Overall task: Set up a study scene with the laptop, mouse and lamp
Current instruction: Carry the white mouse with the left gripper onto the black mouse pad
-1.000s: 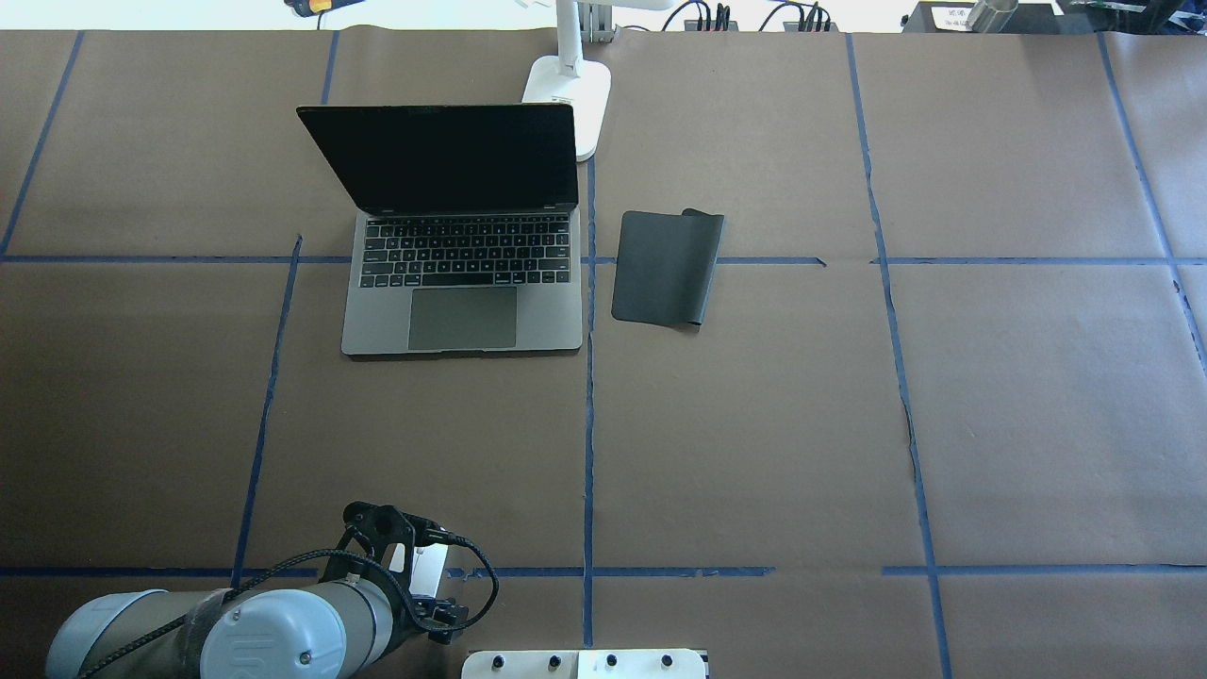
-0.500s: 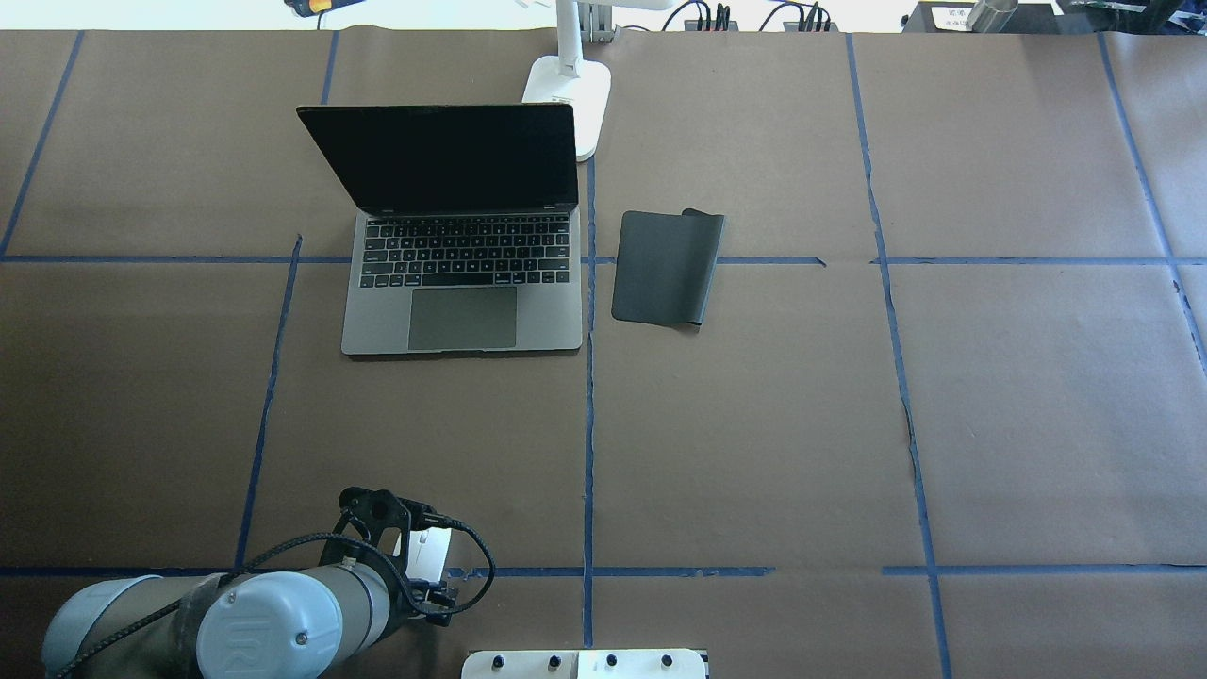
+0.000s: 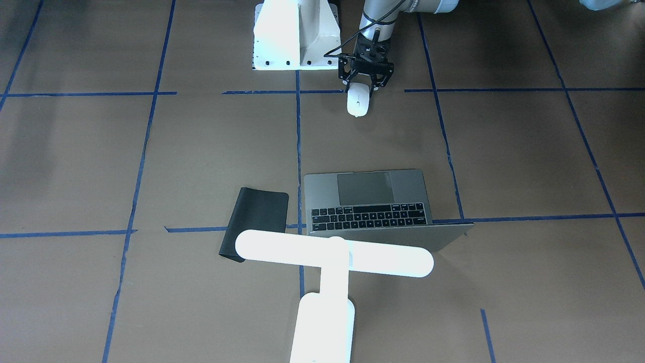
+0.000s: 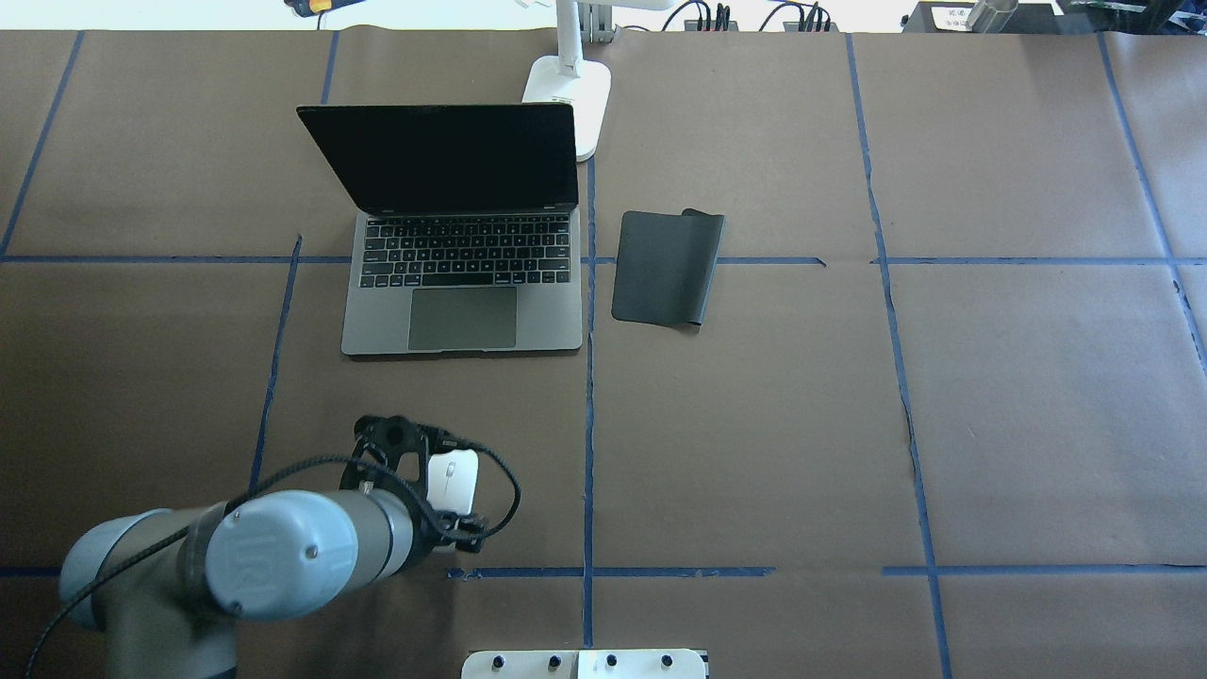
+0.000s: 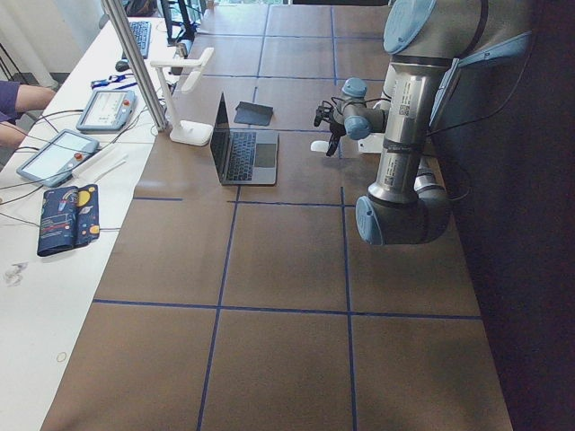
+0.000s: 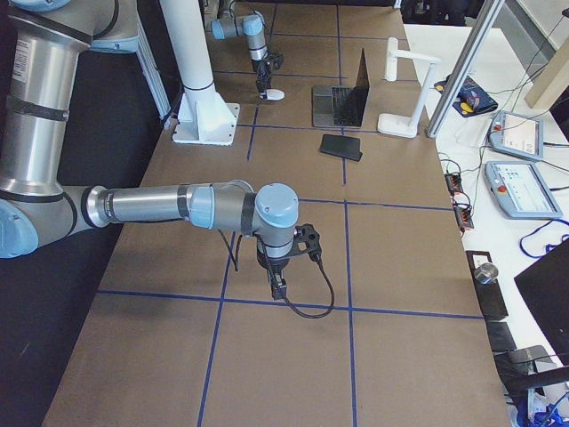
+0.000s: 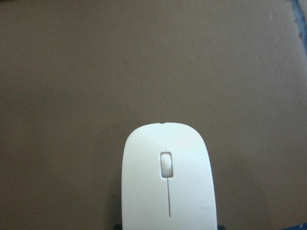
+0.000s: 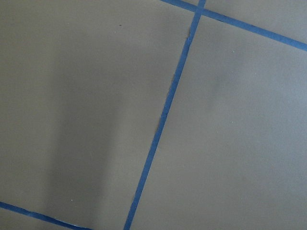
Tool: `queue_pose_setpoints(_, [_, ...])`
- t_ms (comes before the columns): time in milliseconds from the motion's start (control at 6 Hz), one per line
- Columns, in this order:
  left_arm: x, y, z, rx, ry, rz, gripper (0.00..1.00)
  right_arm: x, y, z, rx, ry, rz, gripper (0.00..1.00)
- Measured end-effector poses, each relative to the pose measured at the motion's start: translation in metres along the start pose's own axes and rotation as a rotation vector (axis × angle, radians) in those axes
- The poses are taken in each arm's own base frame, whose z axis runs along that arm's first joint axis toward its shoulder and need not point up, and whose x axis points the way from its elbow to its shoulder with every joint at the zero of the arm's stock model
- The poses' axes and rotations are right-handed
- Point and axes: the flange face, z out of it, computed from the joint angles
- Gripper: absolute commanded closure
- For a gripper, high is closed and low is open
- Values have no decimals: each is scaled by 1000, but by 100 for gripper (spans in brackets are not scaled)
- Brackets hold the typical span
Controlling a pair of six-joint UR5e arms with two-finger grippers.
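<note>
The white mouse (image 4: 454, 474) is held at its rear end between my left gripper's fingers; it also fills the bottom of the left wrist view (image 7: 168, 187). My left gripper (image 3: 361, 89) is shut on it, in front of the laptop and toward the robot's side of the table. The grey laptop (image 4: 462, 283) stands open with a dark screen. The white lamp (image 3: 332, 254) stands behind the laptop, its base (image 4: 570, 94) at the far edge. My right gripper (image 6: 277, 285) shows only in the exterior right view, over bare table; I cannot tell if it is open or shut.
A flat black mat (image 4: 665, 269) lies just right of the laptop. The white bolted mount block (image 3: 295, 35) sits at the robot's base. Blue tape lines cross the brown table cover (image 4: 754, 424).
My left arm has moved forward, away from the base and toward the laptop, carrying the mouse past the blue tape line. Laptop, mat and lamp have not moved.
</note>
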Motion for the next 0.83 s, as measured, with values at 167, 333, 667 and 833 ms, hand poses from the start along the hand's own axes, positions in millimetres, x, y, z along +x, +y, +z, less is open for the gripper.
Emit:
queue_pose_setpoints(167, [17,-33,3,15,15,-26,91,0,0,1,-2,0,2,0])
queue_pose_setpoints(333, [41,-70,13,25,23,-51,92,2,1,3,-7,-2,7,0])
queue_pose_setpoints(667, [97,-150,30,36,21,-97,92,7,3,9,-18,-8,19,0])
queue_pose_setpoints(833, [129,-192,42,38,1,-113,92,8,3,11,-21,-9,23,0])
